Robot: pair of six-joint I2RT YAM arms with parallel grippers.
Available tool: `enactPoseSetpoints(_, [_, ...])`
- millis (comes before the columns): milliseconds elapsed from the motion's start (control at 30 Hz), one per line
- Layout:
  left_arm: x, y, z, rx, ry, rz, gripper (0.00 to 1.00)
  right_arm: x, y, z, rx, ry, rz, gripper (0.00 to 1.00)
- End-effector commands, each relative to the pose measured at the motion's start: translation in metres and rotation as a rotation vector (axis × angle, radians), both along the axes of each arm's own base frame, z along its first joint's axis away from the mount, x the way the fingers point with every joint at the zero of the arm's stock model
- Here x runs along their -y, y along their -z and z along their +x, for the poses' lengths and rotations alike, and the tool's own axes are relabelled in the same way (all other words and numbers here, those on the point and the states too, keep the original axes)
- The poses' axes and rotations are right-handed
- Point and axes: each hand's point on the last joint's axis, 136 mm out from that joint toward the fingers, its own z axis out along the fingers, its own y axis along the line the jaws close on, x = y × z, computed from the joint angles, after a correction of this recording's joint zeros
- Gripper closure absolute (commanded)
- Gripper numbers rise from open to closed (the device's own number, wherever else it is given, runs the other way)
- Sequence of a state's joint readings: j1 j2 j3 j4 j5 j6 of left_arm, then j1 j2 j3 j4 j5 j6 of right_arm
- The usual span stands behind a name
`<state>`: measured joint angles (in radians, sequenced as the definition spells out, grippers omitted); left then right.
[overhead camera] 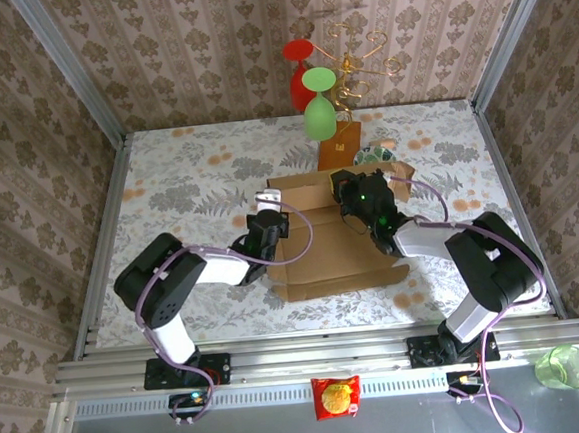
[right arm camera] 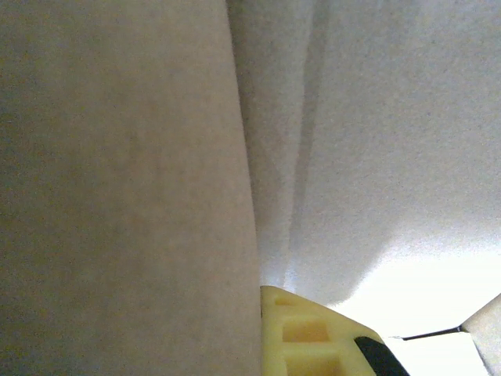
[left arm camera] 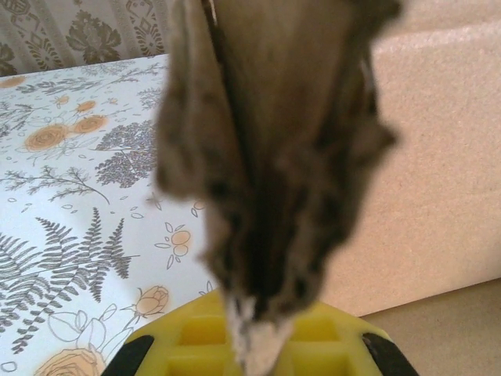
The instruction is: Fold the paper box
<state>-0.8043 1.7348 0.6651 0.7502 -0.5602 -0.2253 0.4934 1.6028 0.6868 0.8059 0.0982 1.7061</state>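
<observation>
Looming blurred, edge-on: paper box

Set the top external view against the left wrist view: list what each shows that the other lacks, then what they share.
Top external adds both arms, the right gripper at the far wall of the paper box, the red glass and green glass at the wire stand, plus a snack packet and green cup near the rail. Left wrist adds a close-up of the flap, its ragged edge clamped by the left gripper between yellow fingers. Shared: the paper box, the left gripper, the floral tablecloth.
</observation>
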Motion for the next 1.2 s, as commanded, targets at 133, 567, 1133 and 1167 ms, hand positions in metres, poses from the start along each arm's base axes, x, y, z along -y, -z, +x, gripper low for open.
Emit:
enactPoseSetpoints(133, [-0.035,-0.008,-0.003,-0.013,-0.048,0.016,1.0,-0.024,0.007,-0.018,0.011,-0.067,0.017,0.82])
enactPoseSetpoints(567, [-0.092,-0.005,-0.023,-0.036,-0.071,0.121,1.0,-0.022,-0.03,-0.044,0.144,-0.057,-0.069,0.37])
enactPoseSetpoints(1133, [-0.128,-0.001,-0.041,-0.139,-0.005,0.054,1.0,0.066,-0.076,-0.057,0.137,0.011,-0.637,0.39])
enactPoseSetpoints(1167, [-0.128,-0.001,-0.041,-0.144,-0.005,0.055,1.0,0.061,-0.076,-0.052,0.139,0.001,-0.634,0.39])
